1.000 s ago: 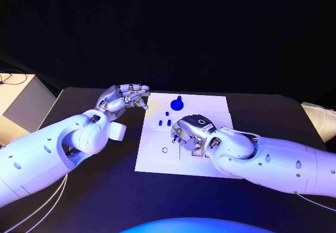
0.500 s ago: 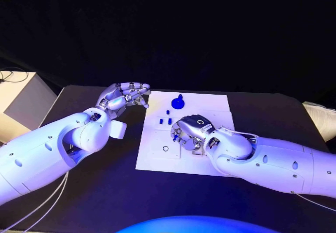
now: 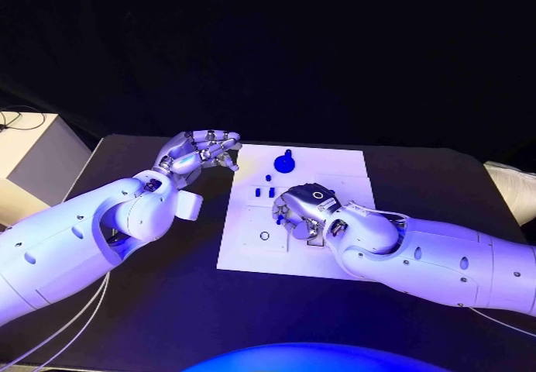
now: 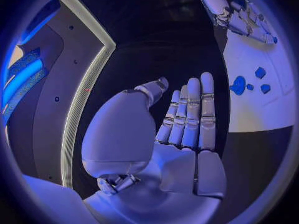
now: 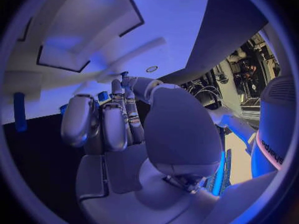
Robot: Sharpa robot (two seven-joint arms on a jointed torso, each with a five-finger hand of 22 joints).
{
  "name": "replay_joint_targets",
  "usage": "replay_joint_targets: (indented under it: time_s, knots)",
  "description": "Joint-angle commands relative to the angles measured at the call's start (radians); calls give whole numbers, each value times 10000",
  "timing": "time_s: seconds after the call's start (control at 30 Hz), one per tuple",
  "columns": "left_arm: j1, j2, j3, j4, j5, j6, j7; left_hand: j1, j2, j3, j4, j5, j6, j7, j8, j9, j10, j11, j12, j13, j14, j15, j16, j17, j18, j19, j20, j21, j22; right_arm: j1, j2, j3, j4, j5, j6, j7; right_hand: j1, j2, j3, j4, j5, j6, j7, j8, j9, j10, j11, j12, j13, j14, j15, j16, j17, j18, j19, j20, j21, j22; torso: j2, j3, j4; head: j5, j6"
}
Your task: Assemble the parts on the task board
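Task board, flat white matte plate, frame centre. Right hand over board middle, fingers curled down; whether anything pinched, cannot tell. Small blue pegs just upper left of it, nearer than left hand. Rounded glossy blue part further up. Left hand off board's upper left corner, released, holding nothing
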Motion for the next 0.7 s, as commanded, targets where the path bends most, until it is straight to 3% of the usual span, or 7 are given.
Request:
replay_joint_targets:
  time_s: [0.03, 0.43, 0.5, 0.57, 0.7]
  knots:
    - [-7, 1, 7, 36, 56, 217, 76, 22, 79, -31, 2, -6, -60, 37, 52, -13, -90, 9, -14, -16, -1, 48, -34, 14, 134, 67, 19, -36, -10, -53, 52, -34, -97, -247, 201, -172, 20, 103, 63, 10, 28, 36, 51, 19, 4, 355, -298, 51, -8, 573, -79, 21, -7, -77, 684, -96, 5, 61, 7, 7, -6, 11, -15]
    - [-7, -11, 7, 47, 57, 252, 44, 31, 82, -57, 21, -6, -72, 39, 84, -10, -102, 12, 15, -16, -1, 51, -35, 22, 135, 93, 24, -72, -42, -135, 81, -77, -81, -106, 187, 66, -98, -11, 48, -46, 7, -85, 119, -28, 56, 303, -243, -83, -31, 545, -34, -16, -99, -71, 661, -80, -86, 24, -4, 0, -7, 41, -48]
    - [-7, -14, 7, 44, 57, 256, 37, 31, 82, -57, 21, -6, -72, 39, 84, -10, -102, 12, 15, -16, -1, 51, -35, 22, 135, 93, 24, -72, -42, -138, 54, -79, -45, -49, 67, 130, -248, -143, -67, -36, -121, -295, 189, -146, 52, 141, -165, -235, -65, 532, 43, -23, -153, -74, 641, -44, -147, 0, -2, 0, -11, 44, -46]
    - [-7, -15, 7, 41, 57, 266, 27, 31, 82, -57, 21, -6, -72, 39, 84, -10, -102, 12, 15, -16, -1, 51, -35, 22, 135, 93, 24, -72, -42, -139, 12, -81, 8, -8, -46, 165, -387, -322, -171, -9, -513, -537, 220, -307, 28, -183, -70, -470, -130, 451, 119, -228, -417, -19, 558, 5, -580, -233, -1, 0, -11, 47, -45]
    - [-7, -24, 7, 33, 57, 286, 5, 32, 90, -61, 28, -6, -74, 40, 91, -9, -105, 12, 22, -16, -1, 52, -36, 24, 135, 98, 25, -79, -50, -140, -79, -82, 115, 31, -194, 175, -595, -647, -412, 84, -505, -704, 229, -450, 18, -581, 15, -588, -206, 401, 186, -311, -580, 17, 501, 60, -866, -387, 1, 5, 2, 50, -50]
